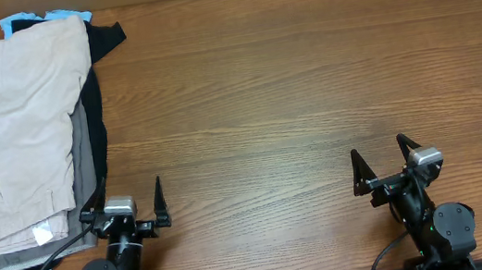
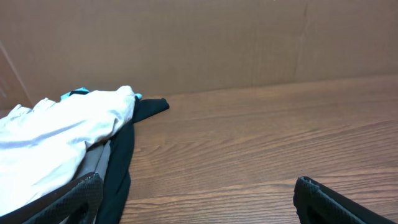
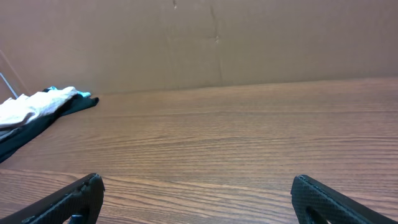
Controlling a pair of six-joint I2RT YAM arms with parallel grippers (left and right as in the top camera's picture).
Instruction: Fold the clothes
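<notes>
The clothes (image 1: 22, 136) lie in a pile at the left side of the brown worktop (image 1: 290, 82). The tan shorts (image 1: 18, 108) are on top. A grey piece (image 1: 86, 160), a black piece (image 1: 103, 41) and a blue piece (image 1: 20, 17) peek out from under them. The left end effector (image 1: 131, 198) sits just beside the pile, wide open and holding nothing. The right end effector (image 1: 378, 156) is well apart from the pile, also wide open and empty.

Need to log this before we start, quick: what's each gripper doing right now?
Left gripper: open, holding nothing.
Right gripper: open, holding nothing.
</notes>
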